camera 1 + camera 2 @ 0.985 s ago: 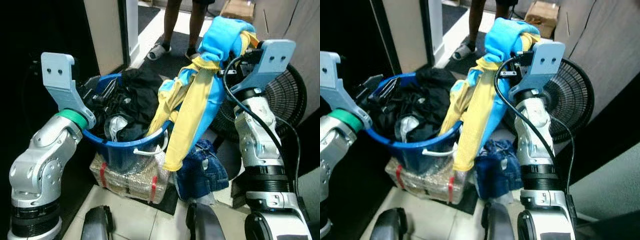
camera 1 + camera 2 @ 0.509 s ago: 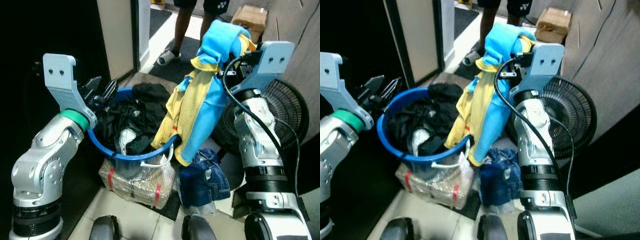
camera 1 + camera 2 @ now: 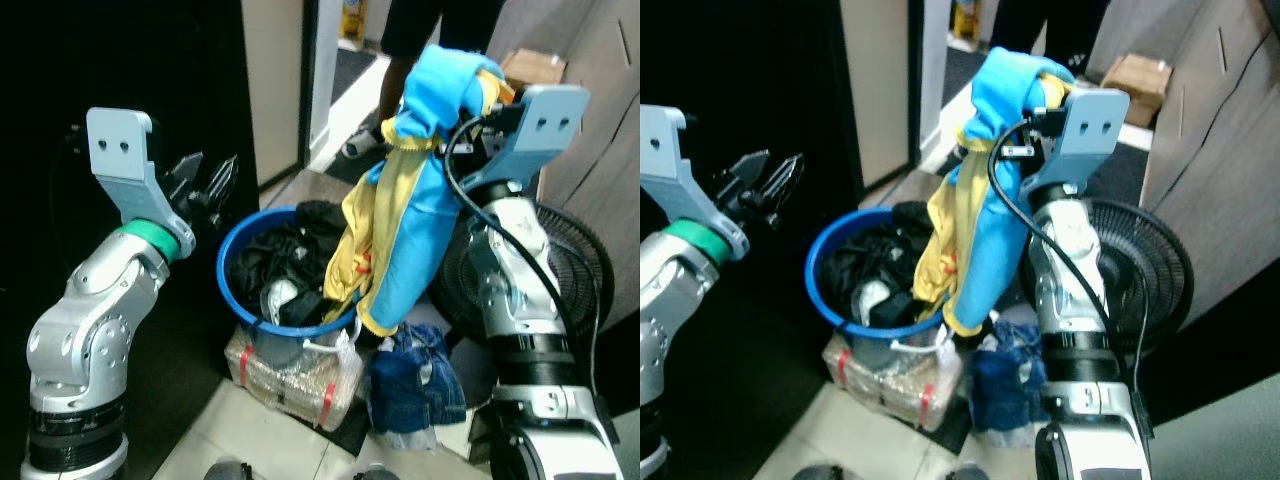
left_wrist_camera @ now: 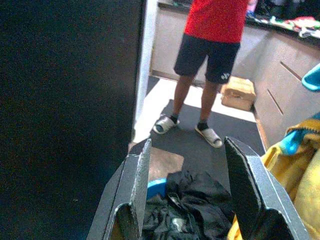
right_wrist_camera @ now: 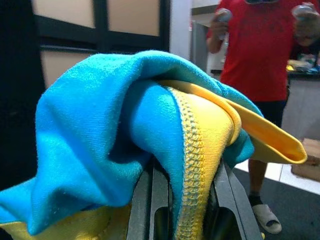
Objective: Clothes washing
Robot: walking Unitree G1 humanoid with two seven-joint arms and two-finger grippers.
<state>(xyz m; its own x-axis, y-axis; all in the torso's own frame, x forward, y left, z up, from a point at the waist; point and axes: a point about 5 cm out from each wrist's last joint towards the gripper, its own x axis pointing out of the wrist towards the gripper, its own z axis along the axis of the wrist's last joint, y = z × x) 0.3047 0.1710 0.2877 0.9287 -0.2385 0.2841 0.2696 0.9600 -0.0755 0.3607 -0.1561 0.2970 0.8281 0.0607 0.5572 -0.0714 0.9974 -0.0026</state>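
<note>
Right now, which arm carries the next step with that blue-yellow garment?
Right. The right hand is shut on the blue-and-yellow garment, lifted above the blue basket. The left hand is open, holding nothing, beside the basket's left rim.

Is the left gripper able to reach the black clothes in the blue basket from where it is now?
Probably yes. The left gripper is open and hangs by the blue basket's rim, with nothing between it and the black clothes. The blue and yellow garment hangs at the right side.
</note>
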